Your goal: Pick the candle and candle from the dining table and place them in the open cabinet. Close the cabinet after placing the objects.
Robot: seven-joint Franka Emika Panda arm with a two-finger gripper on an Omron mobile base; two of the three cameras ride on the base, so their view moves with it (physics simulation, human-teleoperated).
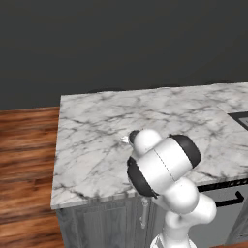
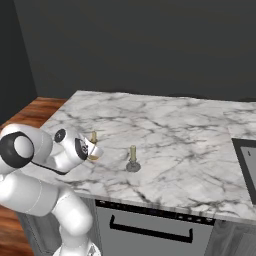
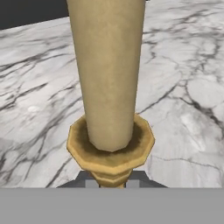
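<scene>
The white arm is folding low over the near edge of the dining table [image 2: 165, 125], its elbow bulging toward the cameras and its forearm reaching forward so the hand sits just above the marble. In the right base view the gripper [image 2: 93, 150] is pointing across the tabletop toward the right, its wrist lying nearly level. It is closing tightly on the yellow candle [image 2: 93, 136], gripping the slender gold candlestick high on its stem; the taper is standing up beside the hand.

The hand camera is looking up the length of that candle [image 3: 108, 74]: the pale yellow shaft is rising from an eight-sided gold cup, and the dark finger tips [image 3: 142, 178] are pressing in on either side of the stem just beneath the cup.

The second candle [image 2: 132, 159], stubby and olive on a round grey base, is standing upright on the marble near the gripper's right, apart from it. In the left base view the arm's big joint is hiding most of the hand.
</scene>
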